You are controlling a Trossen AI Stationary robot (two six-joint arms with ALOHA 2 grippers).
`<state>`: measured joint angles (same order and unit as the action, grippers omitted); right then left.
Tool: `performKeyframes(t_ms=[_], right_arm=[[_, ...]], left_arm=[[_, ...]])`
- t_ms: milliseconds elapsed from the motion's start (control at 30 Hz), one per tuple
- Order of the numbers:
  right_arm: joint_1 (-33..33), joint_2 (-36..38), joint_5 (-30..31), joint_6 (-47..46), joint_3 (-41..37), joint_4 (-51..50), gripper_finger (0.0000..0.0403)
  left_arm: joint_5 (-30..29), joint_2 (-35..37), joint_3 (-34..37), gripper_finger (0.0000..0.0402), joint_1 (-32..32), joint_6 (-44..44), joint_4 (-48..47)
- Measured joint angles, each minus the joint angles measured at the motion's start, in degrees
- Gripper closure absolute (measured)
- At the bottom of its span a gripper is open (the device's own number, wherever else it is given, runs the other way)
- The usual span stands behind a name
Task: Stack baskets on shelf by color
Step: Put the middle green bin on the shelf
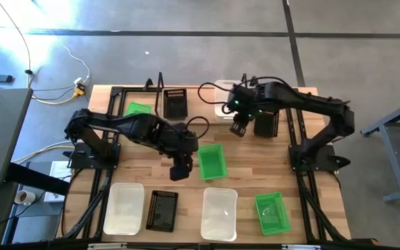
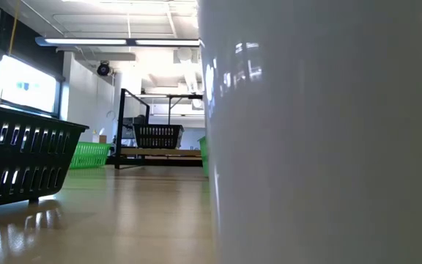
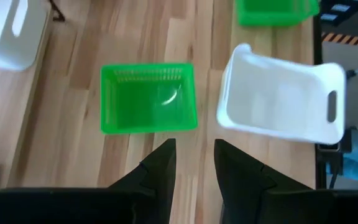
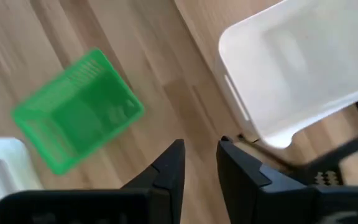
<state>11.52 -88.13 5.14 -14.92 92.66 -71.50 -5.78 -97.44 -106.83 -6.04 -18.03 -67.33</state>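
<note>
My left tool hangs empty, fingers slightly apart, beside the green basket. My right tool, likewise apart, is near the white basket. A careless descent could shove either basket across the surface.

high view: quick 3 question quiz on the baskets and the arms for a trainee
1. True or false: the left end effector is gripping a basket.
2. Which colour of basket sits right beside the left end effector on the tabletop? A white, B green, C black.
3. How many green baskets show in the high view?

Key
1: false, its fingers are apart with nothing between them.
2: B, the centre green basket.
3: three, that one plus the near-right green basket and the far-left green basket.
</note>
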Motion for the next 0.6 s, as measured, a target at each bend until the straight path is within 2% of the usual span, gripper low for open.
performKeyframes(t_ms=[333,600], right_arm=[[-9.5,7.0,9.6,-20.2,0.0,-1.1,0.0322],[-14.8,9.3,12.1,-29.1,0.0,-2.5,0.0322]], left_arm=[[1.4,-1.3,0.1,0.0294,-0.1,0.2,1.1],[0.9,-3.0,-0.1,0.024,-0.1,0.2,2.5]])
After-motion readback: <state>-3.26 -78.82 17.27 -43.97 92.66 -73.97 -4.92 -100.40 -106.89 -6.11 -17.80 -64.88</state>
